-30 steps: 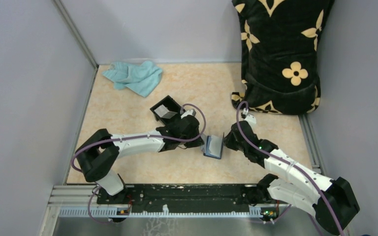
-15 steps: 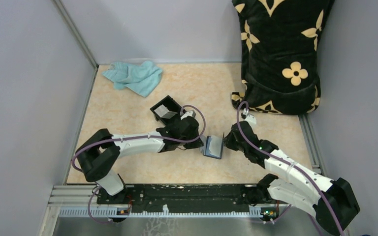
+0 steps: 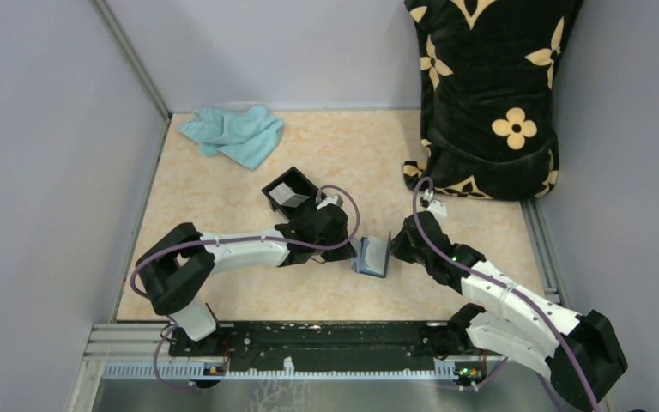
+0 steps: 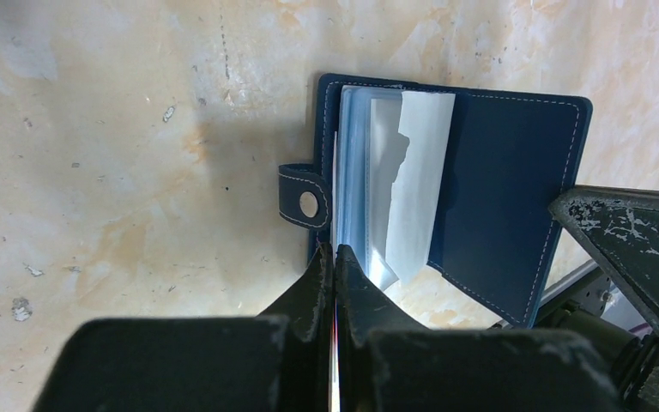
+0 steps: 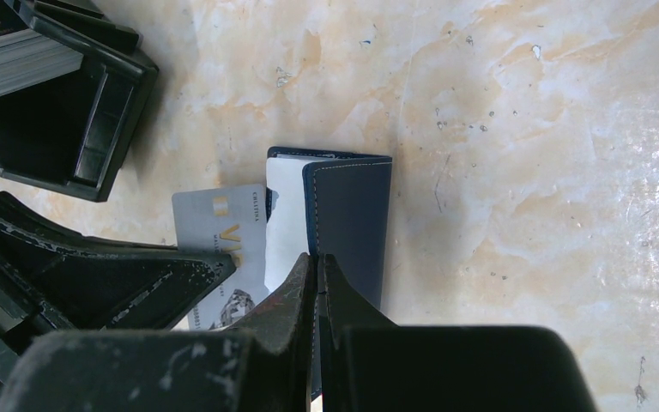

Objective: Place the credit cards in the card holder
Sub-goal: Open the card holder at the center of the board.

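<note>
The navy card holder (image 3: 372, 256) stands open on the table between my two grippers. My right gripper (image 3: 392, 247) is shut on its navy cover (image 5: 352, 215). In the left wrist view its clear sleeves fan open beside the snap tab (image 4: 305, 199). My left gripper (image 3: 352, 249) is shut on a pale grey credit card (image 5: 214, 232) with gold lettering. The card's far edge lies against the sleeves at the holder's left side. From the left wrist the card shows only as a thin edge between the fingers (image 4: 313, 283).
A black square box (image 3: 287, 193) holding more cards (image 5: 13, 51) stands just behind my left gripper. A teal cloth (image 3: 233, 135) lies at the back left. A black cushion with yellow flowers (image 3: 489, 94) fills the back right. Grey walls close both sides.
My left arm has shifted very slightly to the right. The card, the card holder and the right arm stay where they were.
</note>
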Available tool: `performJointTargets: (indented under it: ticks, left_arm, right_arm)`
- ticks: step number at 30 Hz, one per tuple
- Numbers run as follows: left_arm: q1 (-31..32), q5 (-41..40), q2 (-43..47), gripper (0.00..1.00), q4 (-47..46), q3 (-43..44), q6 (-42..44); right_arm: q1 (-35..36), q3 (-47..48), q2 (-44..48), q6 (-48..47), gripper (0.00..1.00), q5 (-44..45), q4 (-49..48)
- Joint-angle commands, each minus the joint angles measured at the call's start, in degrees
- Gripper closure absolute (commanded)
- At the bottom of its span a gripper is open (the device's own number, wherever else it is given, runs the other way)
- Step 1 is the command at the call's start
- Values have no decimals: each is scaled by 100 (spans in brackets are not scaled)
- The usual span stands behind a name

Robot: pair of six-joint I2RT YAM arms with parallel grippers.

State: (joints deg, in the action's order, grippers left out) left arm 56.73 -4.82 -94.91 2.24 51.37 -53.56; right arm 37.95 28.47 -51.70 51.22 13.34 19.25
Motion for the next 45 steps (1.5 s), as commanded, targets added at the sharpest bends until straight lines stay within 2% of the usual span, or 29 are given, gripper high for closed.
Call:
performJointTargets:
  ticks: [1,14,45]
  left_arm:
    - [-13,83,-89,100,-172,-24,-57]
    - [-9,178,-150,100,-261,13,-89]
    - [131,777,-315,100,-1293,-28,-302]
  right_arm:
    - [-41,-62,76,29,100,-45,-88]
    - [-44,20,25,-31,100,-47,-70]
    - [-55,-407,314,0,100,27,84]
